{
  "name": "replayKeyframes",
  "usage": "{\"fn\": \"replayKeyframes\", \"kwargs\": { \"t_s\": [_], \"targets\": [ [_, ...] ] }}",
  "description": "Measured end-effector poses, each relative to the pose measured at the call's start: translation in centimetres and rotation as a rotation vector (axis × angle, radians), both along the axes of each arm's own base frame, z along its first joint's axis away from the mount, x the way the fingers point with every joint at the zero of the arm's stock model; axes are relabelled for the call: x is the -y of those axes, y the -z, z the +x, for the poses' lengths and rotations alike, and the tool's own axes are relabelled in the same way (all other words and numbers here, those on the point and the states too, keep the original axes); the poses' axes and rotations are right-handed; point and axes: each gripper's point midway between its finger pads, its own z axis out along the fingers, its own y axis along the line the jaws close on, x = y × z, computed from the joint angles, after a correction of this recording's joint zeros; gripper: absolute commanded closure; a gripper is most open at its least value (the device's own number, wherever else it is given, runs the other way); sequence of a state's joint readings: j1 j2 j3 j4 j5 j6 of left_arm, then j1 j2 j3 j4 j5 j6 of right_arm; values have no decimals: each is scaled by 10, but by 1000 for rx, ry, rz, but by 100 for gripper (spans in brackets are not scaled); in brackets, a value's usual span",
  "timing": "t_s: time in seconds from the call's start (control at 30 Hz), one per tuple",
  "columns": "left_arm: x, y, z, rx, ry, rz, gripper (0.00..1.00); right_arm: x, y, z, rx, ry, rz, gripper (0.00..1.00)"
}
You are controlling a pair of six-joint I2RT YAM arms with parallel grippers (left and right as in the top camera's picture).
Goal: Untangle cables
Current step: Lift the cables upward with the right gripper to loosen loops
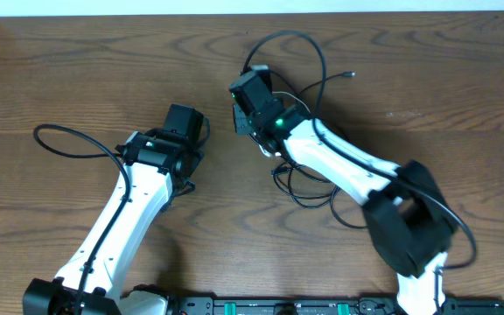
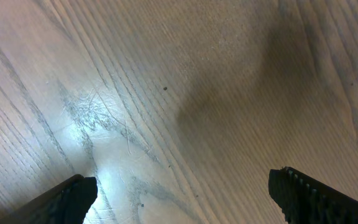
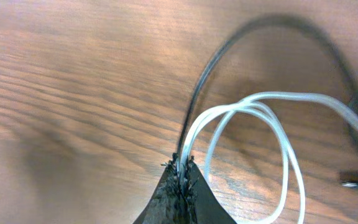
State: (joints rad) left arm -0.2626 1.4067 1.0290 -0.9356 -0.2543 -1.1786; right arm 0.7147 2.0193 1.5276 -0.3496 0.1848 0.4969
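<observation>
We note the right gripper [image 3: 182, 169] pinching a thin white cable [image 3: 253, 99] and a thin black cable [image 3: 197, 93] together. Both arc ahead and rightward of its jaws. The left gripper [image 2: 185, 200] is spread wide, nothing between.

The left gripper [image 2: 182, 194] hangs over the wooden table [image 2: 185, 74], its jaws standing wide apart; one black fingertip [image 2: 67, 199] shows at the lower left, the other at the lower right; a bright glare lies on the wood near the left one; a soft shadow darkens the upper right.
</observation>
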Motion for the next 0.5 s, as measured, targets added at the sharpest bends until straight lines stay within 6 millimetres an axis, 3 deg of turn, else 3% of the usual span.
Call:
{"fn": "replayKeyframes", "kwargs": {
  "t_s": [0.23, 0.5],
  "targets": [
    [0, 0, 0, 0, 0, 0, 4, 14, -92, -23, 102, -76, 32, 99],
    [0, 0, 0, 0, 0, 0, 4, 37, -155, -50, 169, -103, 58, 99]
  ]
}}
